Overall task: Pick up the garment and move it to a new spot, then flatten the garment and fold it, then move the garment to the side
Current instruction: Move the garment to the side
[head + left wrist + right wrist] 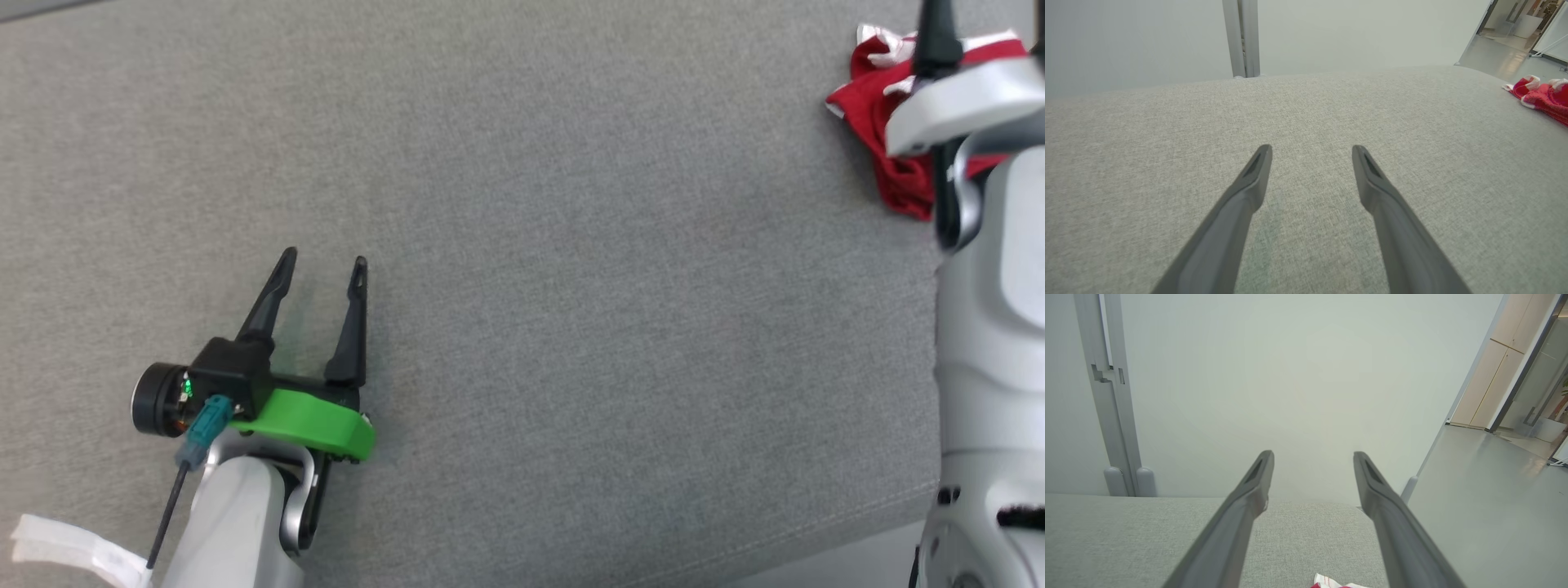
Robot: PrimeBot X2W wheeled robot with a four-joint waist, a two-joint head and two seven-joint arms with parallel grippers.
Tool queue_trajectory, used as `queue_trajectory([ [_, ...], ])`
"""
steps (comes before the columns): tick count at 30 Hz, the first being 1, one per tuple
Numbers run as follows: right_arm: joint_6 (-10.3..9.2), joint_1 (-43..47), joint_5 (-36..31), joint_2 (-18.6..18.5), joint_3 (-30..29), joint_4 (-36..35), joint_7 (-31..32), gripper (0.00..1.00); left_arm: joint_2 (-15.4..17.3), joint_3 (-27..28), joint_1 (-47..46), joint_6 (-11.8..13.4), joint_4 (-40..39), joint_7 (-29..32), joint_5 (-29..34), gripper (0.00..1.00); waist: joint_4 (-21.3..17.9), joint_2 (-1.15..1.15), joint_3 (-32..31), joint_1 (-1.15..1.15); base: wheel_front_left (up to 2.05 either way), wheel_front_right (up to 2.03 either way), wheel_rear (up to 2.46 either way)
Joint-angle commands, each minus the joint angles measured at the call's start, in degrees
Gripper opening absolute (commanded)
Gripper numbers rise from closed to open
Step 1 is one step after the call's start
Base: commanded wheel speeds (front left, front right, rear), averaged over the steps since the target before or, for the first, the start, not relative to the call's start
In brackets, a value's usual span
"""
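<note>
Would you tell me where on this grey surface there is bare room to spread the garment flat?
The grey surface between the left end effector and the red garment is bare, as is the stretch beyond that end effector. The far right corner is crowded: the right arm hangs over the crumpled garment.

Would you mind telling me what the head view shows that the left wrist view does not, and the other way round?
Head view adds: the green mount behind the left hand, its pale forearm, a white strip at lower left, and the right arm partly covering the garment. Left wrist view adds: a pale wall with a grey post, and a doorway at upper right. Shared: the grey fabric surface, the red and white garment lying on it, and the left hand's fingers spread open, nothing between them.
</note>
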Motion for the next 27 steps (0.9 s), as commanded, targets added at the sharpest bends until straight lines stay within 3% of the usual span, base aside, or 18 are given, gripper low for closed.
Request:
queue_trajectory([
  [1,-0.11,2.5,2.8,-0.1,2.4,-2.9,-0.1,1.0,-0.3,1.4,1.1,0.1,0.4,0.0,0.3,1.0,1.8,0.0,-4.3,0.0,0.0,0.0,0.0],
  [5,-0.11,10.2,11.5,-0.1,7.7,-8.9,-0.1,1.0,-1.2,4.3,2.0,0.1,1.8,0.0,1.3,1.0,3.7,0.0,-7.5,0.0,0.0,0.0,0.0],
  [10,-0.11,19.5,17.7,-0.1,12.1,-11.6,-0.1,1.0,-2.2,7.8,3.4,0.1,4.2,0.0,2.3,1.0,6.1,0.0,-10.7,0.0,0.0,0.0,0.0],
  [17,-0.1,30.6,20.6,0.0,13.0,-9.5,-0.1,1.0,-3.1,10.8,6.9,0.2,5.8,0.0,3.0,1.0,8.9,0.0,-14.8,0.0,0.0,0.0,0.0],
  [27,-0.1,40.2,23.1,-0.1,14.8,-6.5,-0.1,1.0,-3.4,11.7,14.9,0.2,5.5,0.0,1.7,1.0,10.0,0.0,-19.6,0.0,0.0,0.0,0.0],
])
